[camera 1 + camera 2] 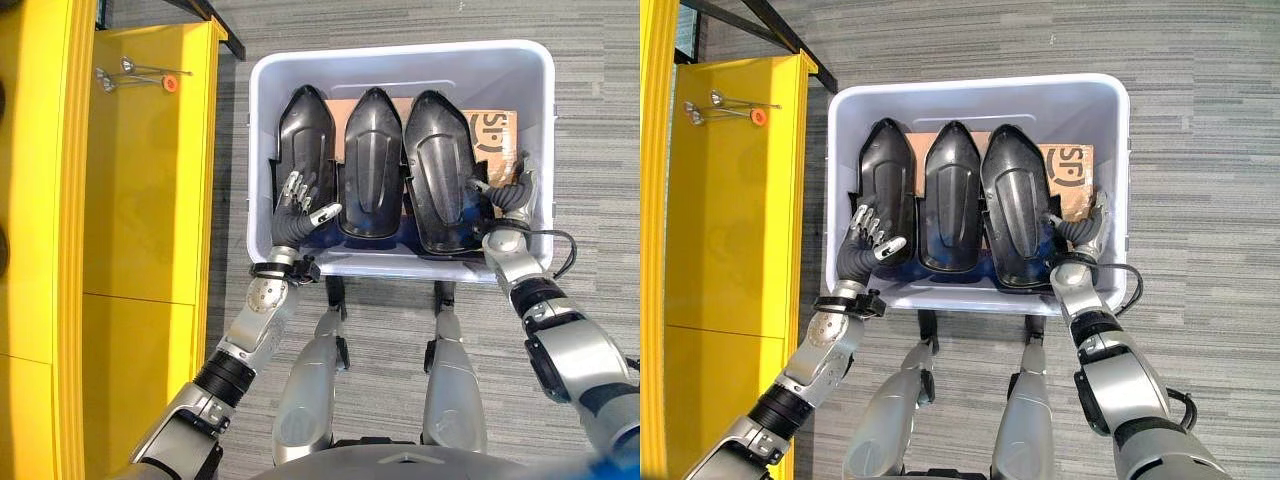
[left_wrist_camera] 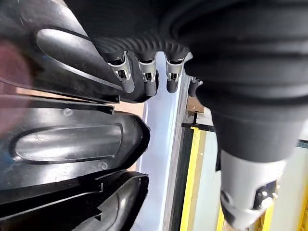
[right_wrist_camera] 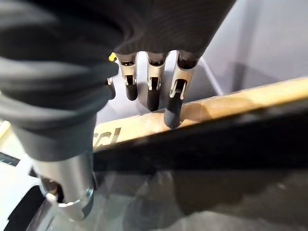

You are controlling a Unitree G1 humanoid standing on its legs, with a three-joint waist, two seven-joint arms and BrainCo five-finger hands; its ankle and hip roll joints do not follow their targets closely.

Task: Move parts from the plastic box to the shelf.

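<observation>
Three black moulded parts lie side by side in the pale plastic box (image 1: 400, 52): the left part (image 1: 305, 140), the middle part (image 1: 372, 150) and the right part (image 1: 440, 150). They rest on a sheet of cardboard (image 1: 495, 135). My left hand (image 1: 295, 215) is over the near end of the left part, open, its relaxed fingers (image 2: 147, 77) at the part's outer edge. Open too, my right hand (image 1: 510, 200) is inside the box's near right corner beside the right part, fingers (image 3: 173, 96) hanging over the cardboard (image 3: 216, 103). Neither hand holds anything.
A yellow shelf (image 1: 150, 180) runs along the left, close to the box. A few metal tools with an orange piece (image 1: 135, 73) lie on its far end. Grey carpet surrounds the box to the right and beyond it.
</observation>
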